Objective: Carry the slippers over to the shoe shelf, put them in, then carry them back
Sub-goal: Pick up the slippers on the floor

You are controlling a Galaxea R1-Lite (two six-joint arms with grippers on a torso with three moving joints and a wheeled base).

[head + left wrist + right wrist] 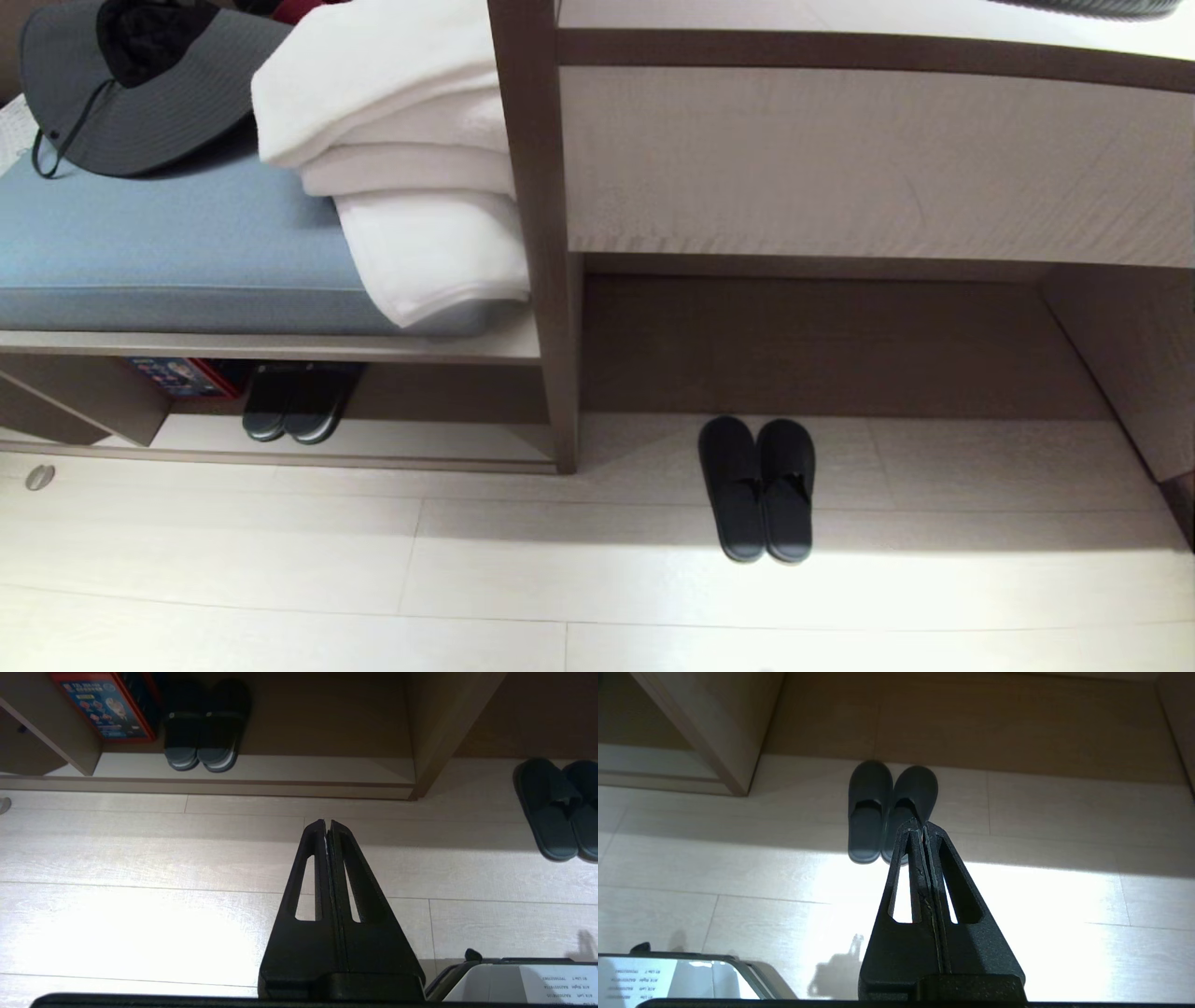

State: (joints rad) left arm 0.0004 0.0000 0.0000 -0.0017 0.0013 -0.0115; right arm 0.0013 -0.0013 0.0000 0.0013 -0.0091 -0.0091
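Observation:
The slippers [756, 490], a flat charcoal pair, lie side by side on the pale floor at the mouth of the desk recess. They also show in the left wrist view [556, 807] and the right wrist view [871, 807]. The shoe shelf [439, 437] is the low open compartment under the bench to their left, with a pale bottom board [303, 767]. My left gripper [327, 823] hangs shut over bare floor in front of the shelf. My right gripper [923, 823] hangs shut above the floor, just short of the slippers. Neither arm shows in the head view.
Another dark pair with pale toe rims [299, 403] and a red box [187, 376] sit inside the shelf. A brown upright post [551, 280] separates shelf and desk recess [822, 345]. Folded white towels [401, 149] and a grey hat [131, 84] rest on the blue cushion [168, 252].

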